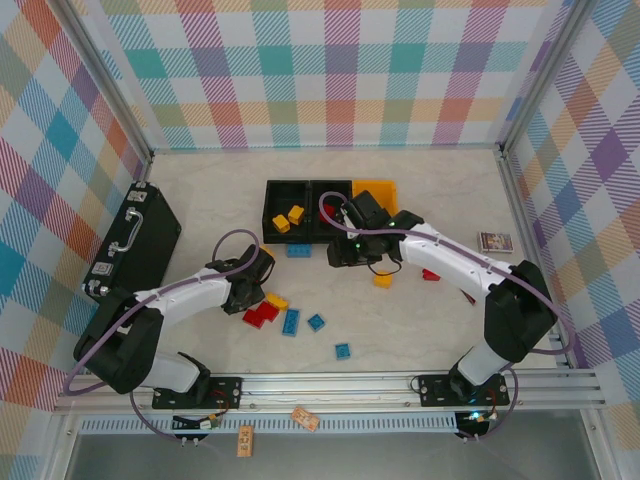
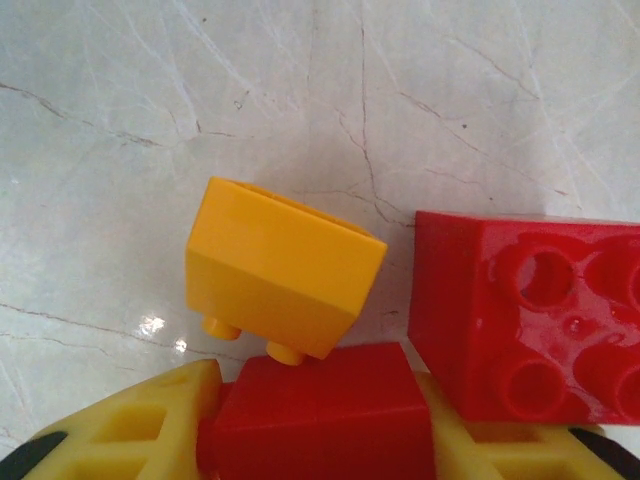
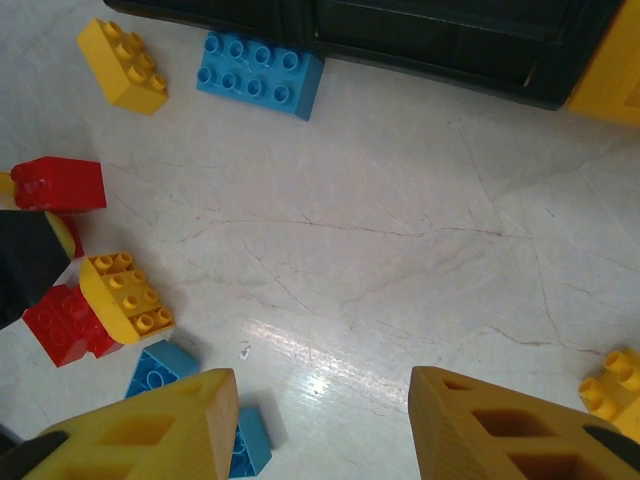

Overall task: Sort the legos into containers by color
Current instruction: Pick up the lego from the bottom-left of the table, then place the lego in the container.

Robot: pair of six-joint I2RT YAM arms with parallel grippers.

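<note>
**Step in hand: picking up a red piece.** The left claw (image 2: 322,385) is clenched on a red lego (image 2: 320,425), pads against both its flanks, low over the worktop (image 2: 300,80). A tipped yellow lego (image 2: 280,265) touches the held one just ahead of the claw. A second red lego (image 2: 530,330) lies just beside its right finger. The right claw (image 3: 320,430) is released with nothing between its fingers, and it hovers just short of the containers (image 3: 430,45).

**Next move, as I judge it:** lift straight up so neither neighbour drags, then carry beyond the claw to a container that does not hold yellow.

**Count:**
- Three containers, two black (image 1: 268,205) and one yellow-orange (image 1: 378,188).
- Two claws.
- Four blue legos (image 1: 291,321).
- At least five yellow, two of them binned (image 1: 296,212).
- At least four red that I can make out.
</note>
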